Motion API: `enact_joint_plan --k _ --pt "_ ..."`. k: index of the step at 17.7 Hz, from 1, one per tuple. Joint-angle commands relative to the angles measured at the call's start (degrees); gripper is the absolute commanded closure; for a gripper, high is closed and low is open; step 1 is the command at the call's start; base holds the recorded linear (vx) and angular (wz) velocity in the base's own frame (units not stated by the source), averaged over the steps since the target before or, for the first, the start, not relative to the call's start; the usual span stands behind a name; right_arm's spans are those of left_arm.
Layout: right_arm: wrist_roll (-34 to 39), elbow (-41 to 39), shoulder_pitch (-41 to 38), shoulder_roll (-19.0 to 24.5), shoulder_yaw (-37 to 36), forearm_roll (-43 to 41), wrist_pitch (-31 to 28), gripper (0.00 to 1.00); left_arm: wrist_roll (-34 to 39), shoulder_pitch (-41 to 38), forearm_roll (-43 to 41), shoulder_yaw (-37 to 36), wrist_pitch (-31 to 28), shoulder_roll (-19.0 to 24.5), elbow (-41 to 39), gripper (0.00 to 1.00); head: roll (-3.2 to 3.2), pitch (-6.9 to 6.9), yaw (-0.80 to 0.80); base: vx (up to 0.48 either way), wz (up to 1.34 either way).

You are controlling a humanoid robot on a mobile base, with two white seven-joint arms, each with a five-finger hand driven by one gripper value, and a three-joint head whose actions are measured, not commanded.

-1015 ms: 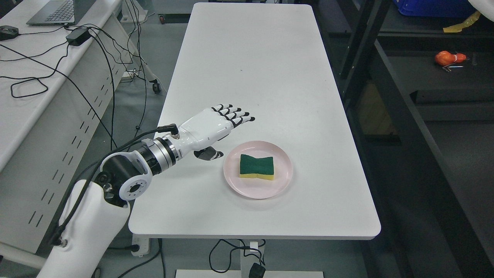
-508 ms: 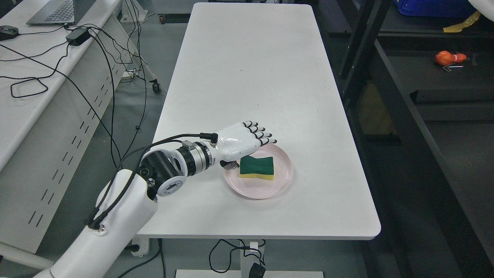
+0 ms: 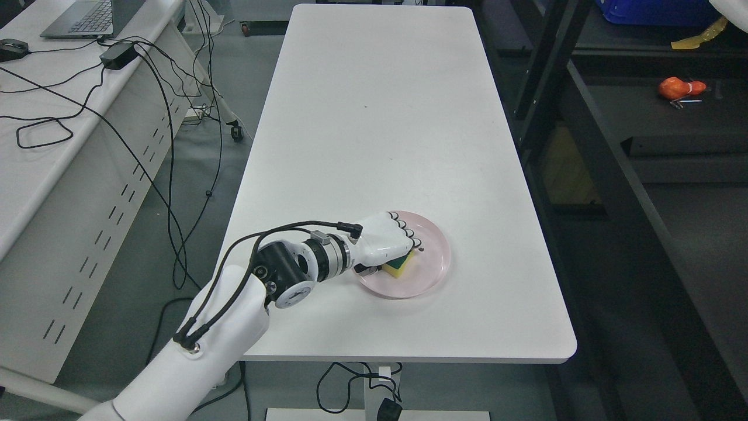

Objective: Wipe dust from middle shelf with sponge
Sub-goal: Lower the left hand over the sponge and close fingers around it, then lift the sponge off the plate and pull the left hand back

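The sponge (image 3: 400, 266) lies on the pink plate (image 3: 431, 266) near the front of the white table (image 3: 374, 117), mostly covered, only its yellow corner and a strip of green showing. My left hand (image 3: 385, 245) sits palm-down on it, fingers (image 3: 409, 238) curled over its top in a grasp, forearm reaching in from the lower left.

left arm: reaches in from lower left | left hand (image 3: 387, 245): palm down, fingers curled
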State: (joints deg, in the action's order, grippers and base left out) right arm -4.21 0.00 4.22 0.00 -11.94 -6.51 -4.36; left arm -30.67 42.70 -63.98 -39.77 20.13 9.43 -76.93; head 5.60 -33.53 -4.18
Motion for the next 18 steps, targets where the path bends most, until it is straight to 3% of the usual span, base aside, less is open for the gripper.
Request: enact_joint_plan --k 1,6,10,15,18 --pt "0.0 -1.0 0.0 -1.0 0.0 0.0 0.0 0.0 -1.0 -0.8 -0.2 2.9 0.0 -3.1 3.1 0.42 0.0 0.0 0.0 0.0 0.0" --pt "0.0 -1.0 0.0 -1.0 0.0 0.0 0.0 0.0 -1.1 -5.1 2.7 13.3 0.6 -5.3 2.1 0.62 0.0 0.0 0.0 0.0 0.0" --pt "0.0 -1.0 0.0 -1.0 0.0 0.0 0.0 0.0 -1.0 -7.6 15.7 22.9 8.6 -5.4 2.1 0.99 0.0 0.0 0.0 0.0 0.0" --pt "0.0 -1.0 0.0 -1.0 0.0 0.0 0.0 0.0 -0.2 -9.8 27.9 34.1 8.7 -8.2 1.2 1.0 0.0 0.0 0.0 0.0 0.0" --pt "0.0 -1.0 0.0 -1.0 0.0 0.0 0.0 0.0 2.9 -9.1 45.5 42.6 6.7 -8.4 -0.5 1.0 0.0 0.0 0.0 0.0 0.0"
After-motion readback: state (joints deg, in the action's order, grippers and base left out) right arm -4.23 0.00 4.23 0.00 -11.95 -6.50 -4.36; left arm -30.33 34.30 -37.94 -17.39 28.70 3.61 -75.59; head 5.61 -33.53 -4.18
